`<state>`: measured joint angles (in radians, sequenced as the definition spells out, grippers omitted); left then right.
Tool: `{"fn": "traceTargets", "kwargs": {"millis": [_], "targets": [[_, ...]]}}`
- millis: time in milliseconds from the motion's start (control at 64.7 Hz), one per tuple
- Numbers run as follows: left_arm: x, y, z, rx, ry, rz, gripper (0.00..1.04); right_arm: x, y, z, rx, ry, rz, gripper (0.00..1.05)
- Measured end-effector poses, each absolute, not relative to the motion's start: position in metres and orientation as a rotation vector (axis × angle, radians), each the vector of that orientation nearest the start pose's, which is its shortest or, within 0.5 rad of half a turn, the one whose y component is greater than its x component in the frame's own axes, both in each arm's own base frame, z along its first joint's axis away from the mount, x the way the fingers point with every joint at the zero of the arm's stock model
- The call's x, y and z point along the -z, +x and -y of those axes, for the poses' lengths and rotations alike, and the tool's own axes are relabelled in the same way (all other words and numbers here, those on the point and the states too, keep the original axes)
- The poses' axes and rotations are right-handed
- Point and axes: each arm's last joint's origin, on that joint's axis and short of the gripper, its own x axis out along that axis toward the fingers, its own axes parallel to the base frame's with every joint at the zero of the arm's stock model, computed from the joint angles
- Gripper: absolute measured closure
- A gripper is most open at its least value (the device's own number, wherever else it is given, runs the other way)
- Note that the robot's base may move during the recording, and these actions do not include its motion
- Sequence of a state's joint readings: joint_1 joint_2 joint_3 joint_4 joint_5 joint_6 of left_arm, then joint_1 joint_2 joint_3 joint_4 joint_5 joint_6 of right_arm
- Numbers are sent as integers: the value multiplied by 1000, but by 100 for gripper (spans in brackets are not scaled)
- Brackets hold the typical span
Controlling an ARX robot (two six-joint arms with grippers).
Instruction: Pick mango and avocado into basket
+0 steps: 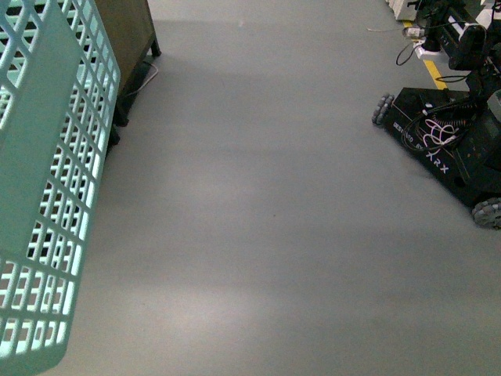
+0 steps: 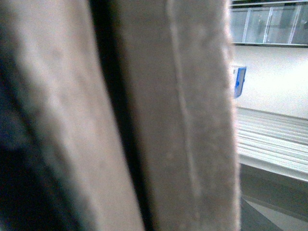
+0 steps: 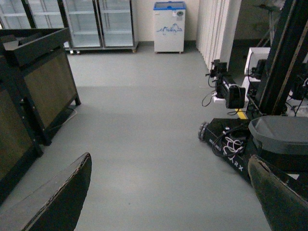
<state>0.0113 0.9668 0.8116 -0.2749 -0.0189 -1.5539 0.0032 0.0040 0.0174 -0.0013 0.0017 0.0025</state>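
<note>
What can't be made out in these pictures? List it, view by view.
Mango and avocado: in no view.
Basket: front view, cut off by the picture's edges; its inside and handle are out of sight.
Left gripper: left wrist view, not visible; a blurred tan surface close to the lens fills most of the picture.
Right gripper: right wrist view, open, but only its finger ends show; the bottom edge cuts off the rest.

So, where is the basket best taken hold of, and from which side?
Of the basket only the slotted side wall shows; the handle is out of view. Of what shows, I would probably hook a finger through a slot, coming from the grey floor side on its right, which this wall faces.
</note>
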Motion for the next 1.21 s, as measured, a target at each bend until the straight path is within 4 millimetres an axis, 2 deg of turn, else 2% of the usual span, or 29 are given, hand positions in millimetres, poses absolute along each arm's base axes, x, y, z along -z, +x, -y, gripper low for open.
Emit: {"fn": "traceTargets", "kwargs": {"millis": [1206], "targets": [[-303,209,-3,-351,-1528,-313,77,-169,97,0,-1,3,13,9]]}}
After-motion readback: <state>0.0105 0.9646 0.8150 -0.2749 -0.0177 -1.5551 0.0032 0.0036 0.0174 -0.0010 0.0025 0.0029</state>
